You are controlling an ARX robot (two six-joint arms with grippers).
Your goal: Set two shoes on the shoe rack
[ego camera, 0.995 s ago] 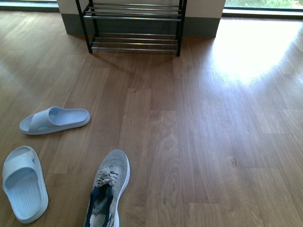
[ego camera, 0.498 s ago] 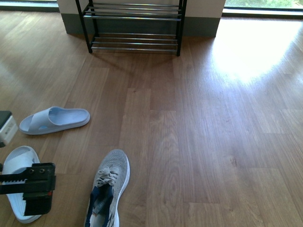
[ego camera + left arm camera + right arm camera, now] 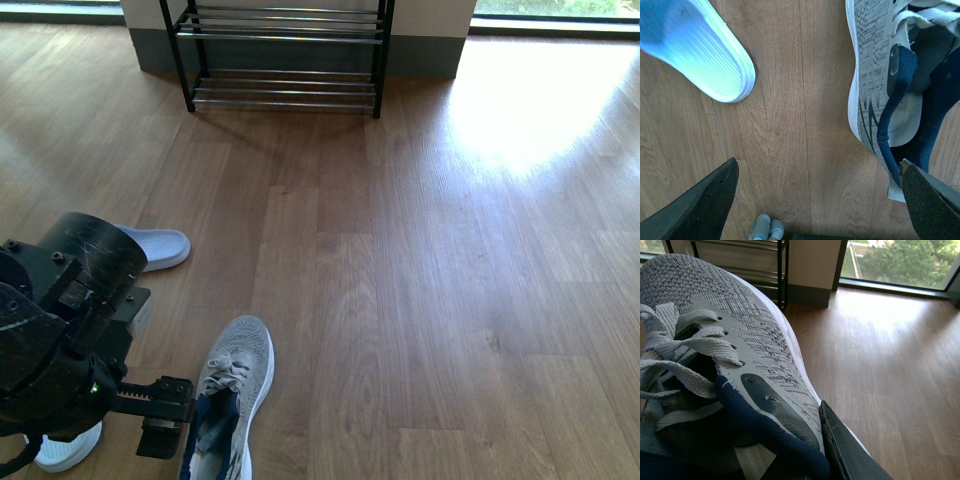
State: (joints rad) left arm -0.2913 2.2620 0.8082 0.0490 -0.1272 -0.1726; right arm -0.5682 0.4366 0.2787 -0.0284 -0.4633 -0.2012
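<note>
The shoe rack (image 3: 285,55), black frame with chrome bars, stands against the far wall. A grey sneaker (image 3: 232,385) with a navy lining lies on the floor at the front view's bottom edge, toe toward the rack. My left gripper (image 3: 165,412) hangs open just left of it. In the left wrist view the left gripper (image 3: 815,200) spans bare floor, one finger (image 3: 932,202) beside the sneaker (image 3: 875,75). My right gripper (image 3: 805,440) is shut on the grey sneaker (image 3: 740,335) at its collar, with the rack (image 3: 760,260) beyond the toe. The right arm is outside the front view.
Two pale blue slides lie at the left, both half hidden by my left arm: one (image 3: 165,246) further off, one (image 3: 65,450) near. The near slide (image 3: 695,45) also shows in the left wrist view. Wooden floor (image 3: 430,280) stretches to the rack.
My left arm has swung in from the left and now covers most of both slides, its gripper close to the sneaker. The sneaker on the floor has not moved.
</note>
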